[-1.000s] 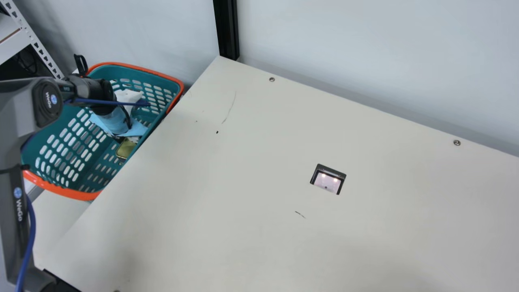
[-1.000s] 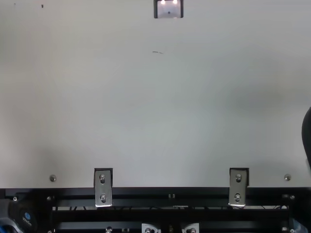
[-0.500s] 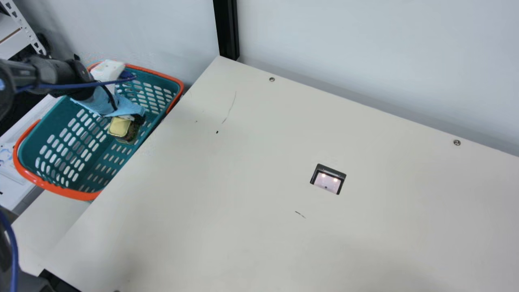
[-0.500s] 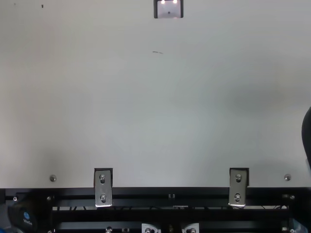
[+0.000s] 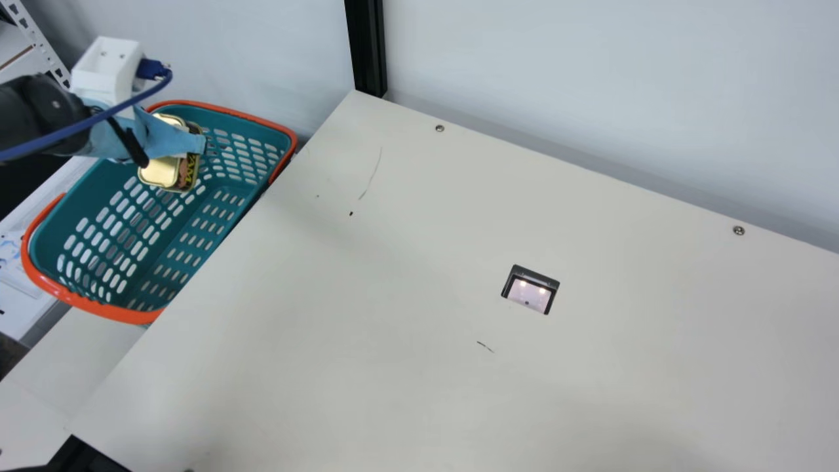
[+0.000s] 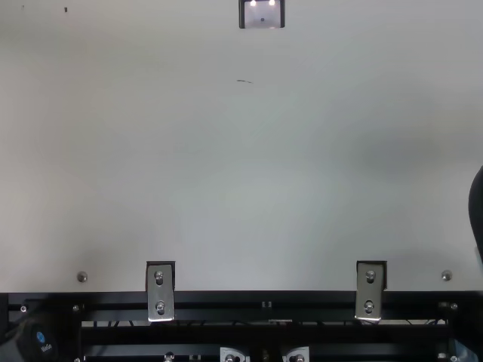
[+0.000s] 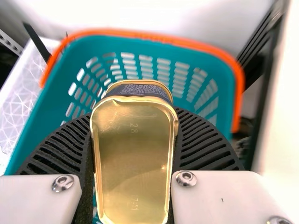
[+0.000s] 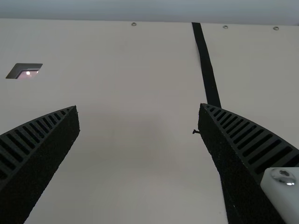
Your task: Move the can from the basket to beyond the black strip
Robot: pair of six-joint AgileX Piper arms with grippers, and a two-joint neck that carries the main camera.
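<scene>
We are gripping the can [image 7: 133,161] in our left pincer [image 5: 174,143], its 2 ribbed fingers pressing on opposite sides. The can is hanging over the teal basket [image 5: 92,306], and its gold base is facing our left wrist camera. The basket is showing its orange rim and sitting beside the desk [image 5: 393,262]. A white bracket [image 5: 108,62] is standing up from our left wrist, with a blue cable [image 5: 72,134] running along the arm. Our right pincer [image 8: 138,107] is gaping, its 2 fingers staying well apart and holding nothing. In the right wrist view, the black strip [image 8: 208,70] is stretching across the desk, passing behind 1 of those fingers. A dark-framed opening [image 5: 531,290] is interrupting the desk surface.
</scene>
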